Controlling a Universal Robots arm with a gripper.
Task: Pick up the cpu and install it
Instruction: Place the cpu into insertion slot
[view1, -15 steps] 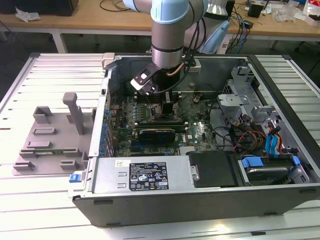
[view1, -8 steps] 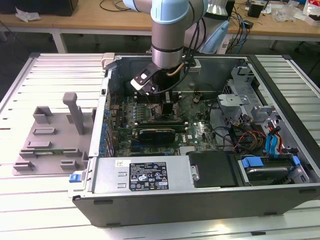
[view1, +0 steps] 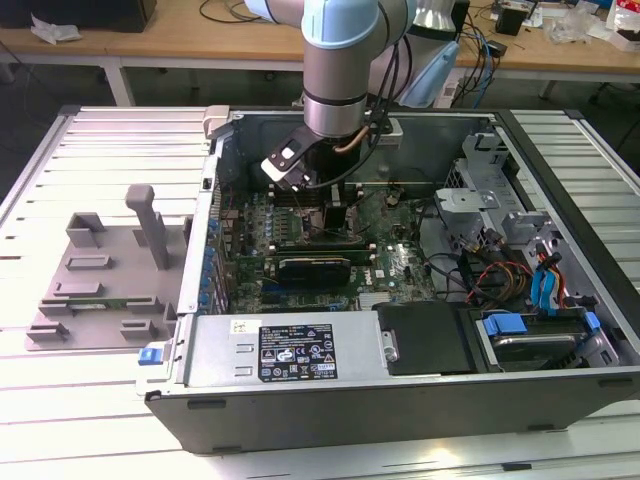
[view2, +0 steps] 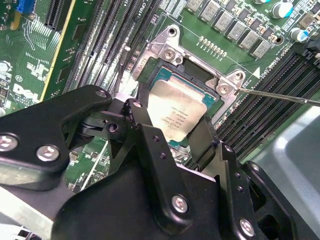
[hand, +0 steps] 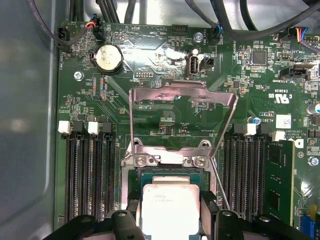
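The cpu (view2: 177, 110), a silver-topped square chip, lies in the opening of the black socket frame (view2: 165, 55) on the green motherboard, level with it. My gripper (view2: 171, 119) is shut on the cpu, with one black finger against each of two opposite edges. The first wrist view shows the cpu (hand: 169, 207) between the fingers (hand: 134, 212), just below the socket's screws. The socket's metal cover plate (hand: 182, 92) stands flipped open behind it. In the exterior view the gripper (view1: 335, 205) reaches down into the open computer case (view1: 400, 400).
Black memory slots (hand: 90, 175) flank the socket on both sides, and a thin metal lever (view2: 280, 95) sticks out beside it. A grey plastic tray (view1: 100, 280) with upright posts lies at the exterior view's left. Cables and drive cages (view1: 520, 260) fill the case's right.
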